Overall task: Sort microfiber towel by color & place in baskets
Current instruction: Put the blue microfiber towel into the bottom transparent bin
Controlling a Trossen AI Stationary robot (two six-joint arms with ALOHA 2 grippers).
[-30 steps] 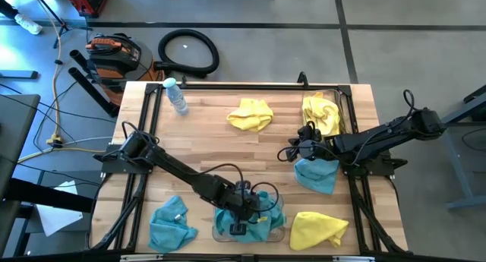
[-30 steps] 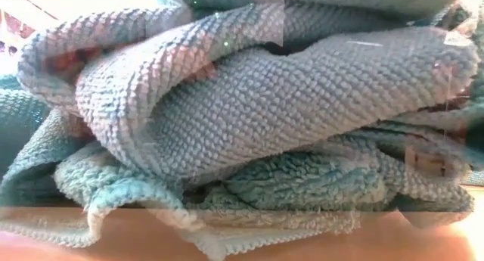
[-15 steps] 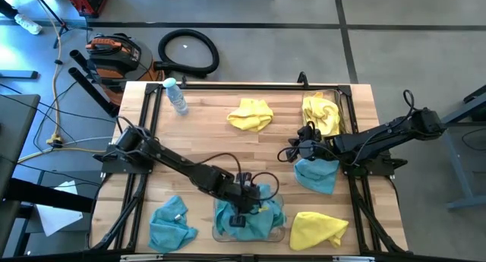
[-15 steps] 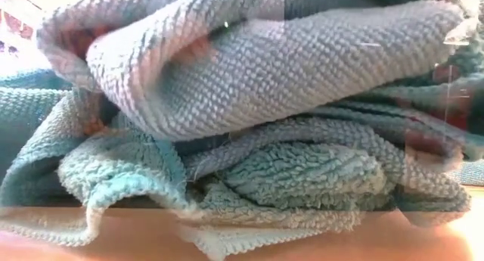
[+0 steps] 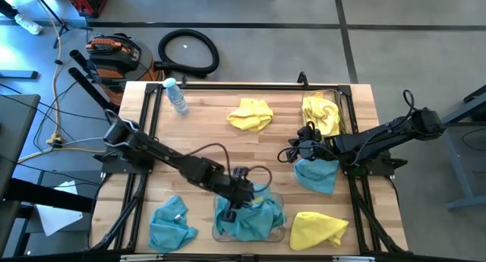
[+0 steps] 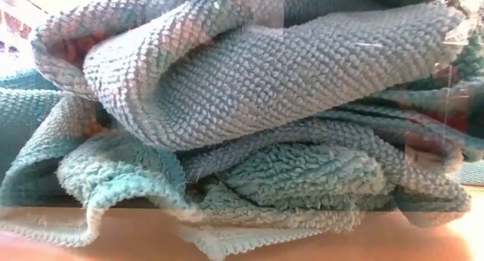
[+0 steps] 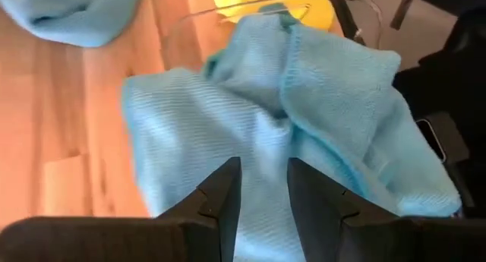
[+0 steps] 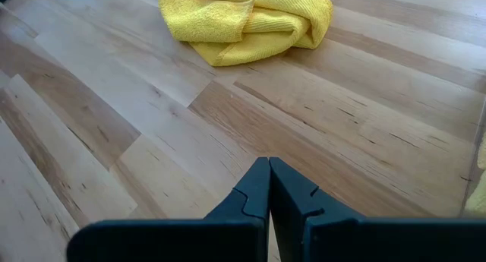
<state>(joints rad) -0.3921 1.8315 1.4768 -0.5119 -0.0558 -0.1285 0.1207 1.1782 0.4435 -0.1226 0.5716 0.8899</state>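
Note:
A clear basket (image 5: pixel 282 216) at the table's near middle holds a heap of teal towels (image 5: pixel 250 222), which fill the low view (image 6: pixel 249 117). My left gripper (image 5: pixel 230 213) hangs open just above that heap; in the left wrist view its fingers (image 7: pixel 262 194) stand apart over teal cloth (image 7: pixel 228 133), with nothing between them. My right gripper (image 5: pixel 289 154) waits shut above bare wood at the right (image 8: pixel 269 178). A second basket (image 5: pixel 346 110) at the far right holds yellow towels (image 5: pixel 322 114). Loose towels lie on the table: yellow (image 5: pixel 250 115), yellow (image 5: pixel 317 228), teal (image 5: pixel 170 224), teal (image 5: pixel 317 176).
A clear water bottle (image 5: pixel 176 95) lies at the far left corner. Black frame rails run along the table's left and right sides. Bare wood shows between the far yellow towel and the near basket. Cables, a hose and a tool case lie on the floor beyond.
My left gripper has risen from the teal heap in the near basket and moved a little toward the table's far side. The top teal towel stays in the basket and has shifted a little as it settled.

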